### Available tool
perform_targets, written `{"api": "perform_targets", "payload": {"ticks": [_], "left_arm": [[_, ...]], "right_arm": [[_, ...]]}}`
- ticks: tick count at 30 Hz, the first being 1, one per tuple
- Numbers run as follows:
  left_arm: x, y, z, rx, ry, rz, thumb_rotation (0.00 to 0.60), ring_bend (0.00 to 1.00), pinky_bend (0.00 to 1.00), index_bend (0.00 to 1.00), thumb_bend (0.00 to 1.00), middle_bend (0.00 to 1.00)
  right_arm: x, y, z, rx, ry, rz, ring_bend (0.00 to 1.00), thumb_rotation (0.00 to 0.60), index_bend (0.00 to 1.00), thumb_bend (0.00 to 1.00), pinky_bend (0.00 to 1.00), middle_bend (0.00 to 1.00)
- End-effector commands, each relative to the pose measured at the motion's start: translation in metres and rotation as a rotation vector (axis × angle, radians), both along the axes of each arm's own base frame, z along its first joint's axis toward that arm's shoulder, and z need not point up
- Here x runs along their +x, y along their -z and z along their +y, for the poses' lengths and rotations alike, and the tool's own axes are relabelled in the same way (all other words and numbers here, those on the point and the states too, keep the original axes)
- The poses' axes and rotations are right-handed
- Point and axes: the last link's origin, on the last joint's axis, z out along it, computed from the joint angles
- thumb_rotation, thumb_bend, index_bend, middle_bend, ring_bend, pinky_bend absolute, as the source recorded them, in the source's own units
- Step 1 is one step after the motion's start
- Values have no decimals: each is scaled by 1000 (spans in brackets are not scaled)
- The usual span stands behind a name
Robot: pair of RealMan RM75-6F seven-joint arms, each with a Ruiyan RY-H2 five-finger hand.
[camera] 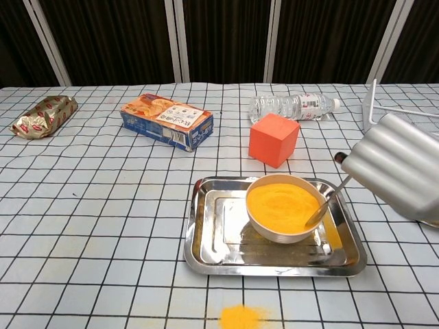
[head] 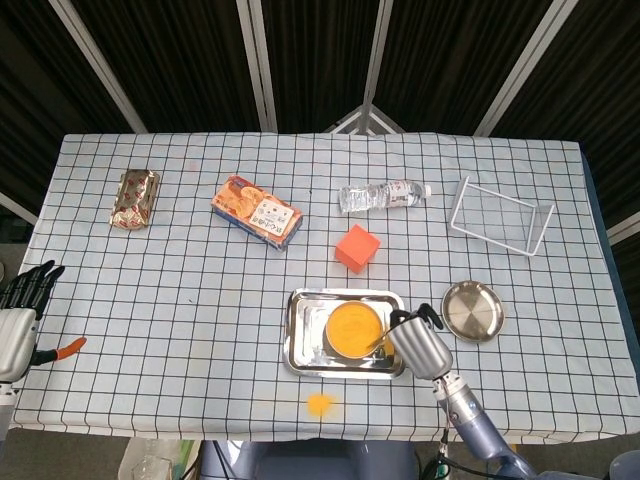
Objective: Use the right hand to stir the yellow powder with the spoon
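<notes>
A bowl of yellow powder (camera: 283, 205) (head: 354, 330) stands in a steel tray (camera: 212, 241) (head: 299, 340) near the table's front edge. My right hand (camera: 400, 168) (head: 420, 342) is just right of the bowl and holds a metal spoon (camera: 325, 201). The spoon slants down to the left, its tip at the bowl's right rim. My left hand (head: 20, 310) is at the far left edge of the head view, away from the tray, fingers spread and holding nothing.
Spilled yellow powder (camera: 240, 317) lies in front of the tray. An orange cube (camera: 274, 139), a water bottle (camera: 293, 106), a biscuit box (camera: 167, 120) and a foil packet (camera: 42, 115) sit further back. A round steel plate (head: 473, 311) and a white wire rack (head: 500, 216) are on the right.
</notes>
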Motion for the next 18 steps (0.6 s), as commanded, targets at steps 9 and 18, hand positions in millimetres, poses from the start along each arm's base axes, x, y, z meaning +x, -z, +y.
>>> {"api": "perform_targets", "payload": {"ticks": [9,18], "left_arm": [[0,0,0,1,-1,-3,600,0,0,0,0,0],[0,-1,0,0,-2,-6,600,0,0,0,0,0]], "right_arm": [[14,14,-1,8,-12,-41,1000,600,863,714,828,997],[16,23,-5,7,20,-58,1000,600,865,723,828,997]]}}
